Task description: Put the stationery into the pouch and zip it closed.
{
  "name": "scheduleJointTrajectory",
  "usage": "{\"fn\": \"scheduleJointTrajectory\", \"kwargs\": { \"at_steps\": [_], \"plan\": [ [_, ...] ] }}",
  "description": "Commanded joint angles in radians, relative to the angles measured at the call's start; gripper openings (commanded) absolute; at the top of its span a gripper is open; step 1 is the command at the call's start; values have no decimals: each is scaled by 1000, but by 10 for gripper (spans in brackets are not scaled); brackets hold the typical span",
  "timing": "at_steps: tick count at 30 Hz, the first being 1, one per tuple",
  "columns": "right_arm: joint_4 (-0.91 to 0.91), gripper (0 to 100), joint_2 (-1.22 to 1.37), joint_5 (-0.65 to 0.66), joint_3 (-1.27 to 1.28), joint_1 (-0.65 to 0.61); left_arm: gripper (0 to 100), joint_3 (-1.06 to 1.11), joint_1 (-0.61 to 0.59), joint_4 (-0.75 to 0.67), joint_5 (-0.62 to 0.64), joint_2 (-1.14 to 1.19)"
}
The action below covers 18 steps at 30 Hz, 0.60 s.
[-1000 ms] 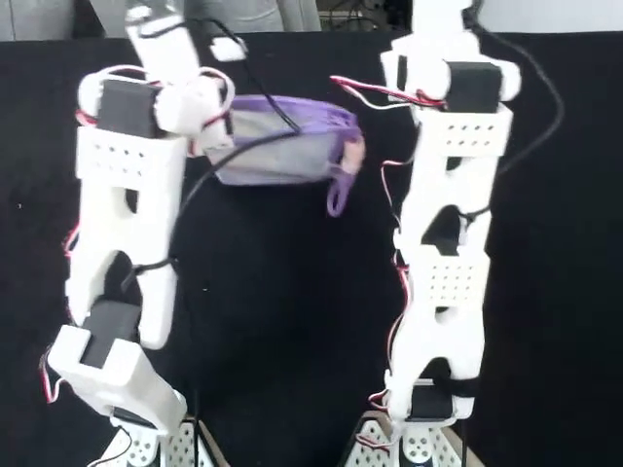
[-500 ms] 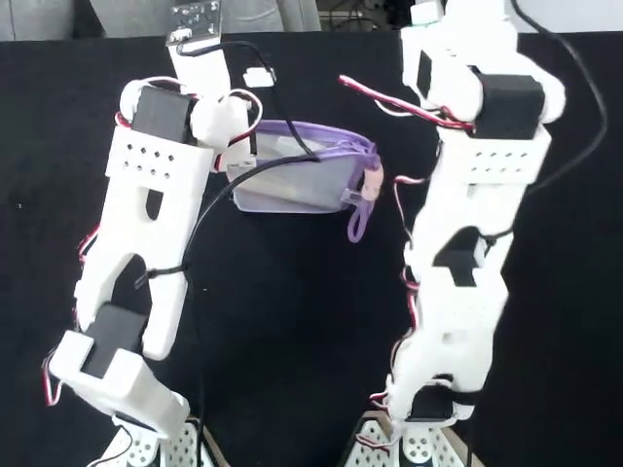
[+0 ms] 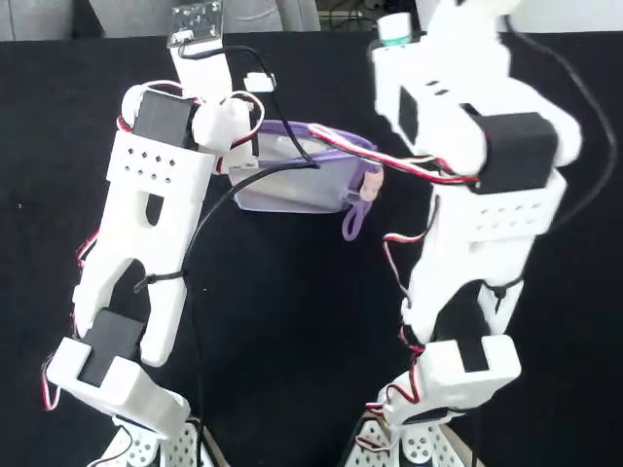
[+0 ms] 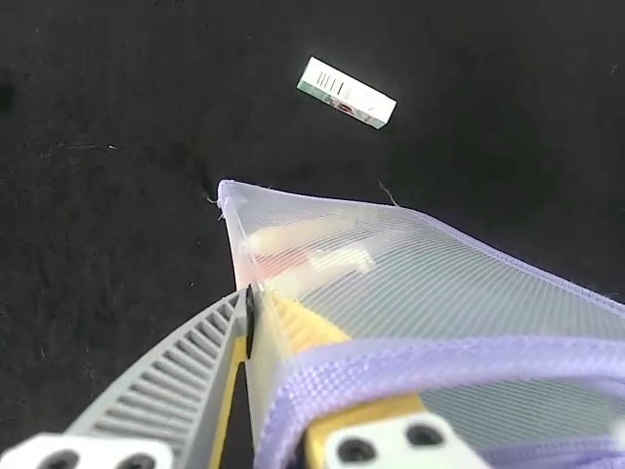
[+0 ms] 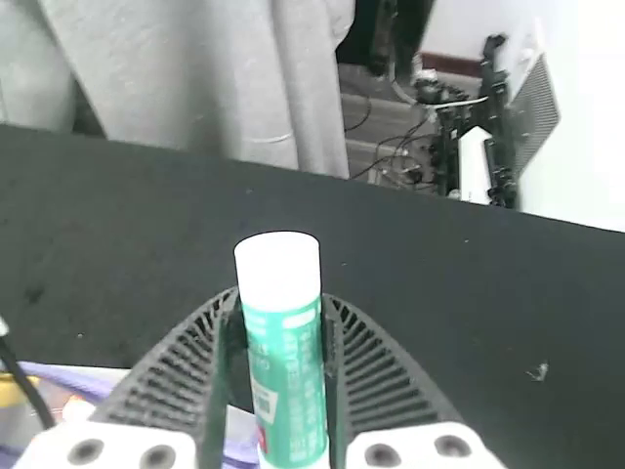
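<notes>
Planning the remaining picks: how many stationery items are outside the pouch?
2: a glue stick in the right pincer, and a small white block on the table near the pouch. Others may be hidden.

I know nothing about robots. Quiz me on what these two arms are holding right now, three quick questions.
1. True or false: the right arm's fingers are empty.
2. The left arm's fingers hold: A) the pouch, B) scissors, C) nothing.
3. What colour is the cap of the glue stick?

Key: 1 false, they grip the glue stick; 2 A; 3 white.
</notes>
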Motion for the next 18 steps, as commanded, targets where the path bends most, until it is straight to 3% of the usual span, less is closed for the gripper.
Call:
{"fn": "scheduleJointTrajectory", "kwargs": {
  "at_steps": [1,10,18],
  "plan": [
    [29,11,-56,-9,5,-43,30,5,35,-12,14,-6],
    [28,11,-206,-9,104,-48,30,5,28,-12,14,-8],
    [-38,11,-337,-8,282,-141,30,5,31,-11,14,-8]
  ]
}}
